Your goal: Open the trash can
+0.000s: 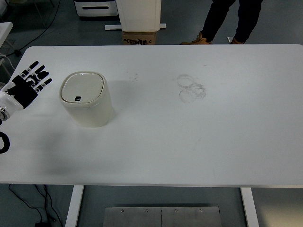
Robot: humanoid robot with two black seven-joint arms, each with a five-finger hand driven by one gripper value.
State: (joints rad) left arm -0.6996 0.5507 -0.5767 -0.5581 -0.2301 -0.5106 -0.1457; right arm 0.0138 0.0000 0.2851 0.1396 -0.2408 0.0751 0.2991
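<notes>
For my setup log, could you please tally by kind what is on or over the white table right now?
Trash can, cream, lid closed: 1
Robot hand, the left hand, black fingers spread, holding nothing, beside the can: 1
Ring-shaped stains on the table: a cluster, not counted as things
Total: 2

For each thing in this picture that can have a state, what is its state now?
trash can: upright on the table, apart from the hand.
lid: closed, flat on the can.
left hand: open, fingers spread, holds nothing, beside the can at the table's left edge.
table: faint ring marks behind its middle.
person: stands behind the table, only legs show.
</notes>
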